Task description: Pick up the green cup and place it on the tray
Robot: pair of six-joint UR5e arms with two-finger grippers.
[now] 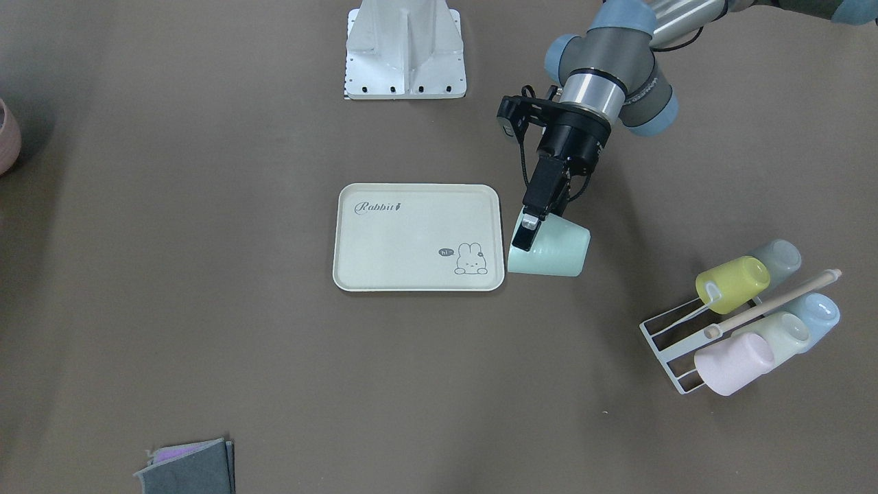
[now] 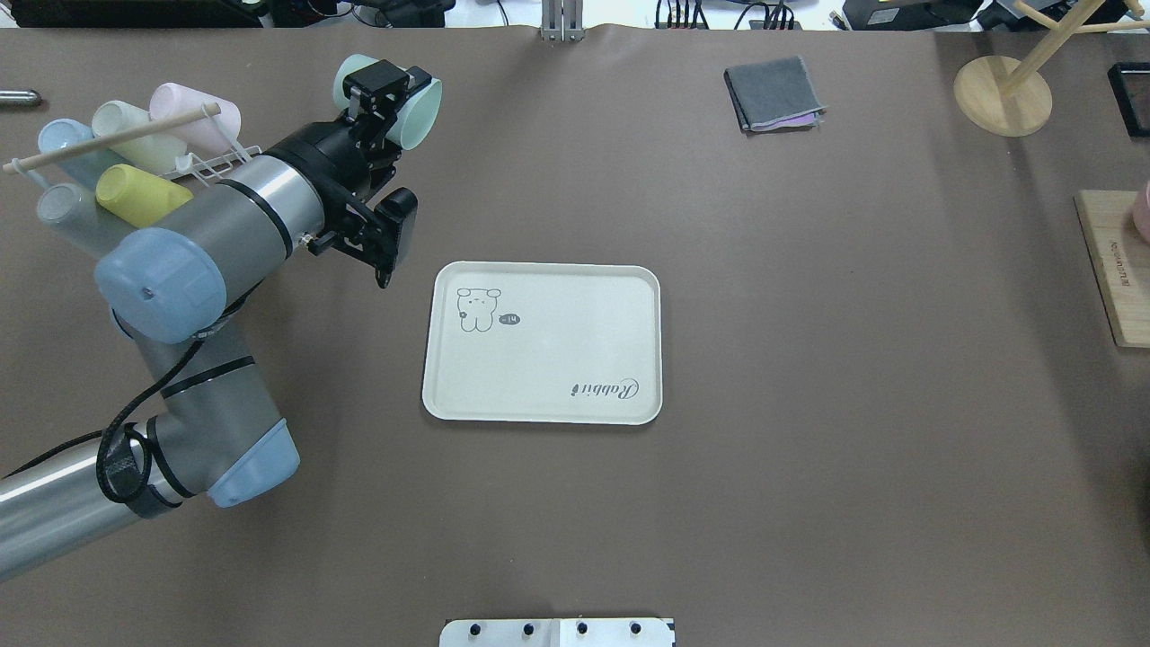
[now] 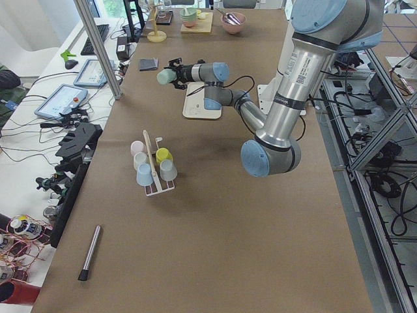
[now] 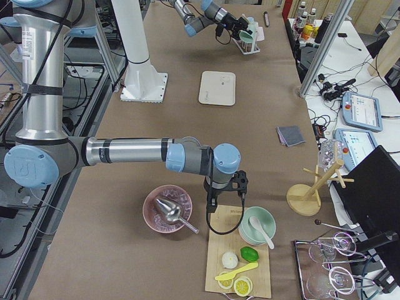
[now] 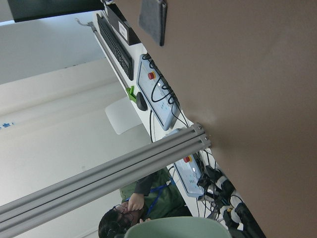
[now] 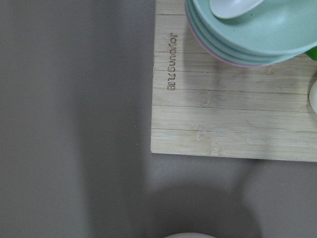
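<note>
- The small mint-green plastic tumbler [image 1: 555,250] is clear of the brown tabletop [image 1: 206,206], lying on its side in the air. This is plainest in the exterior left view.
- The left claw [image 1: 525,233] is clamped on this green tumbler at its open end. One dark finger [image 1: 527,226] shows against the rim.
- In the left wrist view, only the tumbler's pale green rim [image 5: 173,227] shows, at the bottom edge.
- The flat cream rectangular tray with "Rabbit" script and a bunny drawing [image 1: 398,240] lies flat on the tabletop with nothing on it.
- In the front-facing view the tumbler appears just beside the tray's short edge, on the robot's left side, and does not overlap it.
- A white wire cup rack [image 1: 665,343] stands well to the robot's left of the tray. It holds cups standing upside down.
- These cups are a yellow-green one [image 1: 734,283], a pink one [image 1: 732,362], a pale whitish-green one [image 1: 778,333] and two pale blue ones.
- A light wooden rod [image 1: 775,302] runs along the top of the rack.
- The right claw [image 4: 219,201] hangs far from the tray, at the edge of a light wooden board [image 6: 233,119]. The board carries stacked mint and pink bowls [image 6: 247,34].
- The right claw's fingers show in no close view, so I cannot tell how they are set.
- A folded grey cloth [image 1: 188,470] lies on the far side of the tabletop from the robot.
</note>
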